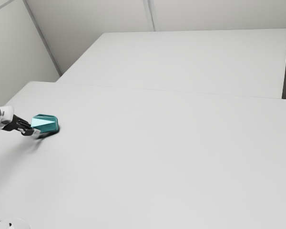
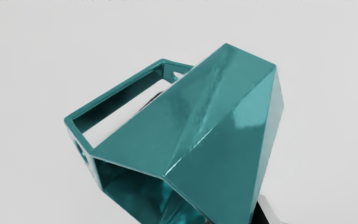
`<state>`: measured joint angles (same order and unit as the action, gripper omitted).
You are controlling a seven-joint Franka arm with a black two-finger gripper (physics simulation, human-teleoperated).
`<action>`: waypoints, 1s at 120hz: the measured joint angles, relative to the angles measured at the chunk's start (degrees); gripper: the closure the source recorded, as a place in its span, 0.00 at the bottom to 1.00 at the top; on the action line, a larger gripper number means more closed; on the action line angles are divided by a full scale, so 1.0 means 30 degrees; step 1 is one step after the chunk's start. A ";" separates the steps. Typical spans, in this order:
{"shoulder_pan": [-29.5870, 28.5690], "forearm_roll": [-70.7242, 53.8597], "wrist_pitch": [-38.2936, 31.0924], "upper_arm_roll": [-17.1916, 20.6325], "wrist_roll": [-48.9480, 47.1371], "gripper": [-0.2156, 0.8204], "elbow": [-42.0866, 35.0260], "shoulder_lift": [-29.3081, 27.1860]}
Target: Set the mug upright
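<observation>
At the left of the white table [image 1: 171, 157], a teal mug [image 1: 45, 123] leans over sideways, its mouth facing the black gripper [image 1: 33, 130], presumably so the wall offers purchase for righting it; whether the jaws are open or closed, I cannot tell

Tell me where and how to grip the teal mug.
I'd take the rim wall opposite the handle, coming from the mouth side: the mug is tipped with its mouth toward the gripper, and that thin wall should suit a pinch.
</observation>
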<state>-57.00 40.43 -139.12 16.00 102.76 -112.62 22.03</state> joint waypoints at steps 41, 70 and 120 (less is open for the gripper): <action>0.0103 0.0043 -0.0066 0.0201 0.0051 0.95 0.0004 -0.0607; 0.0619 0.0022 -0.0114 0.0194 0.0053 0.96 -0.0216 -0.1784; 0.3054 -0.1601 0.0537 -0.0065 -0.2354 0.97 -0.1844 -0.5279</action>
<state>-47.83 35.63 -137.51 15.80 95.70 -118.15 6.19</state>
